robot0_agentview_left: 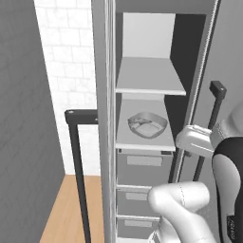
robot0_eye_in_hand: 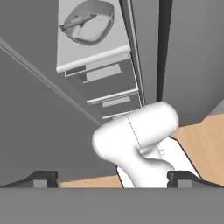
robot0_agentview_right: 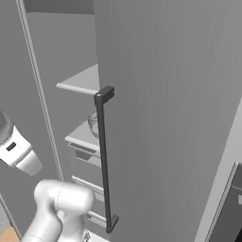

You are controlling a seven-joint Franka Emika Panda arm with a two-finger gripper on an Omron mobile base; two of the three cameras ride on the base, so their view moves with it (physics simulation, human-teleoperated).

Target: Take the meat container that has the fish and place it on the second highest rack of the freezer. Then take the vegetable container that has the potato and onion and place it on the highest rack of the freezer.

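Observation:
The meat container [robot0_agentview_left: 147,125], a translucent grey rounded tub, rests on the second highest rack [robot0_agentview_left: 142,141] inside the open freezer [robot0_agentview_left: 110,142]. In the hand view the fish [robot0_eye_in_hand: 79,21] lies inside the meat container [robot0_eye_in_hand: 101,26]. The highest rack [robot0_agentview_left: 148,80] above it is bare. My gripper [robot0_eye_in_hand: 111,178] is open, well back from the shelf, its fingertips [robot0_eye_in_hand: 43,177] wide apart with nothing between them. My white hand [robot0_agentview_left: 193,140] hangs in front of the shelf's front edge. The vegetable container with the potato and onion is out of view.
Grey drawers [robot0_agentview_left: 142,166] sit below the racks. An open door with a long dark handle [robot0_agentview_right: 105,160] stands close on the right, and another dark handle [robot0_agentview_left: 78,180] stands at the left. My own white arm link [robot0_eye_in_hand: 135,135] crosses below the hand. Wooden floor [robot0_agentview_left: 71,209] shows beneath.

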